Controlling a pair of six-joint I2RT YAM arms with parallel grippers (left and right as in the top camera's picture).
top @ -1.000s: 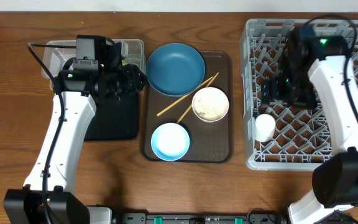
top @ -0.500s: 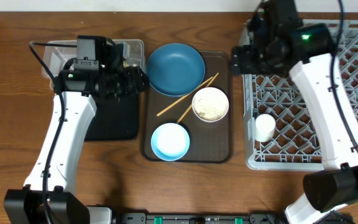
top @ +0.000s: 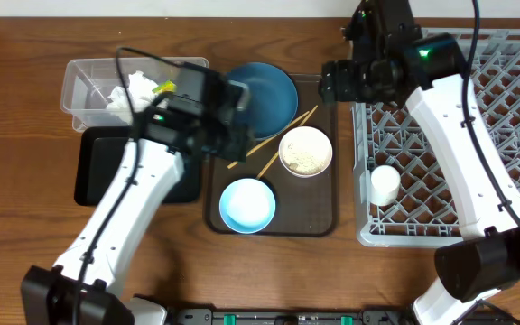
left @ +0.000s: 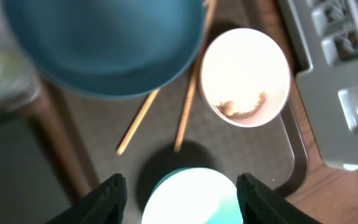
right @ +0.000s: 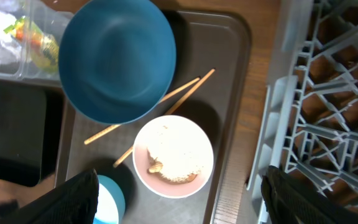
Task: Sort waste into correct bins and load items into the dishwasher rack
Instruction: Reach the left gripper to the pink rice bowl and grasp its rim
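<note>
Far left, the tub (top: 87, 83) holds the tissue (top: 134, 91) and wrapper (top: 163, 88). The brown tray (top: 320, 213) carries the dark blue bowl (top: 269, 95), light blue bowl (top: 247, 204), chopsticks (top: 279, 140) and rice (top: 306, 156) in the cream bowl (top: 306, 135). The cup (top: 385, 184) lies in the rack (top: 513, 90). The left gripper (left: 182, 194) and right gripper (right: 180, 205) hang spread above the brown tray.

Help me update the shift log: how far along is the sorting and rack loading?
Done: crumpled tissue and snack wrapper lie in the clear tub; the white cup sits in the dishwasher rack. In hand: nothing; left gripper and right gripper hover open over the brown tray. Remaining: dark blue bowl, cream bowl with rice scraps, light blue bowl, chopsticks.
</note>
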